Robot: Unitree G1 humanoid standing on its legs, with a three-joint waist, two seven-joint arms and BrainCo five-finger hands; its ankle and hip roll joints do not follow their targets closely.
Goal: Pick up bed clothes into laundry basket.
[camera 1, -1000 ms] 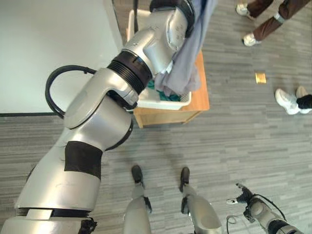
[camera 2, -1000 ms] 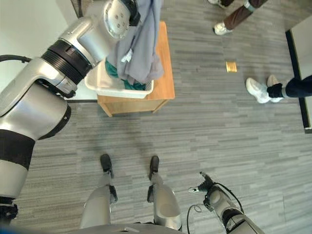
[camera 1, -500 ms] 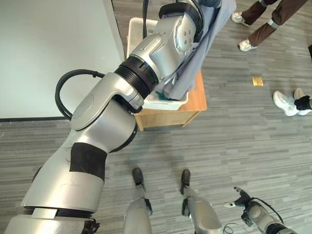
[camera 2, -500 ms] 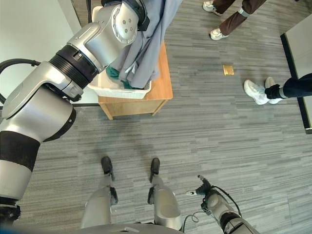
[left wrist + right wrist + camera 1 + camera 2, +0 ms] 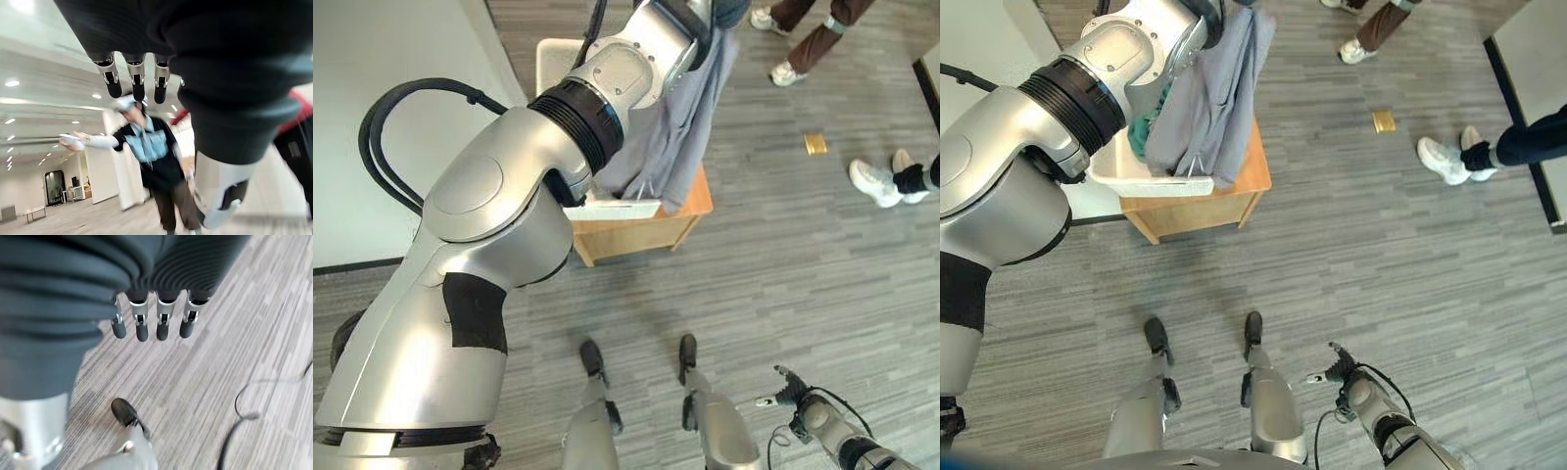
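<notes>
Clothes hung from our raised left arm over the basket; grip unclear. Next: lower, release. Right hand empty, fingers straight.

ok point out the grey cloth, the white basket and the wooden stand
grey cloth garment (image 5: 1219, 93): right eye view, middle of the hanging fabric
white plastic laundry basket (image 5: 1151, 182): right eye view, near rim
small wooden stand (image 5: 1200, 211): right eye view, front face

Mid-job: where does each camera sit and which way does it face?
Left eye view: head, facing down; left arm carries grey garment over laundry basket.
Right eye view: same scene; right hand hangs low.
Left wrist view: past left hand toward a person.
Right wrist view: past right hand, down at floor.
Both eyes share grey garment, laundry basket, wooden table.
</notes>
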